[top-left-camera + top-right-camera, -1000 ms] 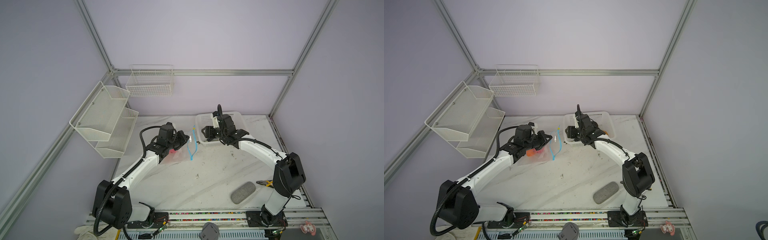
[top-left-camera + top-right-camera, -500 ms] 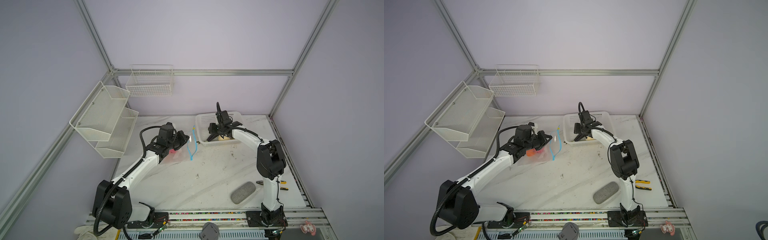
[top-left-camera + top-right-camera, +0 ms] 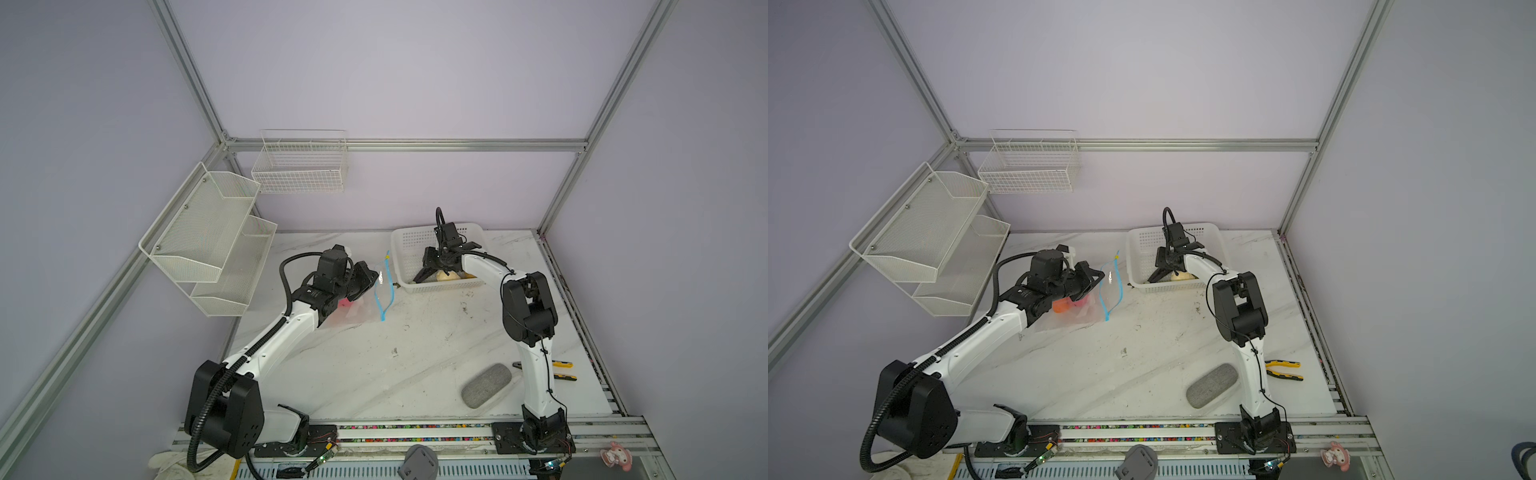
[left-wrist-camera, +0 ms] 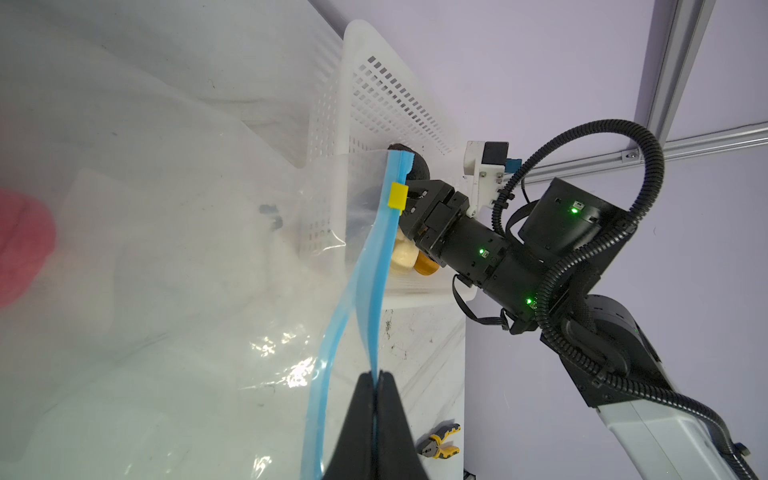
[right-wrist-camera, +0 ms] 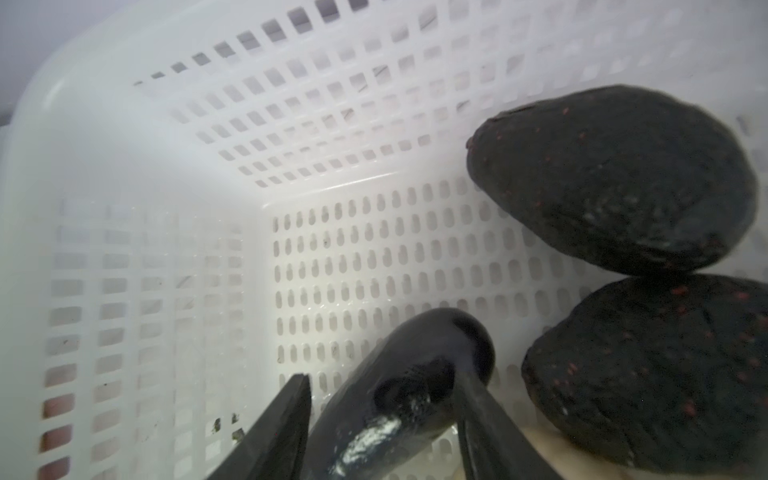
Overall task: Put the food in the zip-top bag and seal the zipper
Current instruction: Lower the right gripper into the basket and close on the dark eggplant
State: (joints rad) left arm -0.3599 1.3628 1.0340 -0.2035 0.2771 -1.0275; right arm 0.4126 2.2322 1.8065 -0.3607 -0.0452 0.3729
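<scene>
Food, one long black piece (image 5: pixel 415 345), lies in the white basket (image 5: pixel 124 166), lengthwise between the spread fingers of the right tool (image 5: pixel 382 380), not clearly clamped. The bag (image 4: pixel 166 249) lies on the counter (image 3: pixel 374 374) to the left of the basket, the left tool (image 4: pixel 377 378) pinching its zipper (image 4: pixel 372 270)

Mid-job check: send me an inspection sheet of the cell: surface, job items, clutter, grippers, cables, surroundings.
Surface: marble tabletop, scuffed with dark specks.
Job's things: zip-top bag beside white basket, mouth open; pink piece and orange piece inside; speckled black pieces and cream piece in the basket.
Clutter: grey pad, yellow pliers near right arm's base.
Grippers: left gripper shut on zipper; right gripper in basket, jaws astride glossy black piece, grip unclear.
Cables: corrugated hoses loop over both wrists; no snag seen.
Surroundings: mesh shelf and wire basket on walls; aluminium frame.
</scene>
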